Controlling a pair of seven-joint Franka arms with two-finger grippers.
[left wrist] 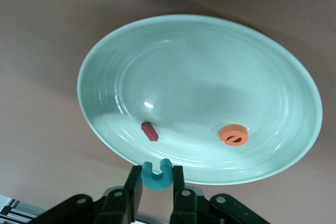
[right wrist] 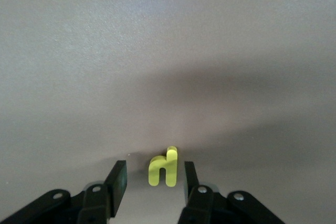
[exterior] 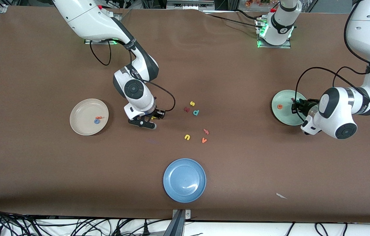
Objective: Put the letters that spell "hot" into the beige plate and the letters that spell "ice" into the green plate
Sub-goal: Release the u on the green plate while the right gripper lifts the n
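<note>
Two plates are in play. Beige plate (exterior: 89, 117) sits toward the right arm's end of the worktop (exterior: 237, 170), with the orange t (exterior: 98, 117) and blue o (exterior: 96, 121) lying in it. Green plate (exterior: 288, 107) sits toward the left arm's end; orange e (left wrist: 233, 134) and dark red i (left wrist: 149, 131) lie in it, apart from each other.

Left gripper (left wrist: 158, 182) hangs over the green plate's rim, fingers (left wrist: 133, 187) clamped narrow on the teal c (left wrist: 157, 174), which is off the plate surface.

Right gripper (right wrist: 155, 179) is low over bare worktop between the beige plate and the loose letters. The yellow h (right wrist: 164, 167) stands between its fingers (right wrist: 118, 179); a gap shows on both sides, so they aren't gripping it. The h rests on the worktop.

Loose letters mid-worktop: yellow s (exterior: 192, 103), teal p (exterior: 196, 112), yellow u (exterior: 187, 137), orange v (exterior: 204, 140). Blue plate (exterior: 184, 180) lies nearest the front camera.
</note>
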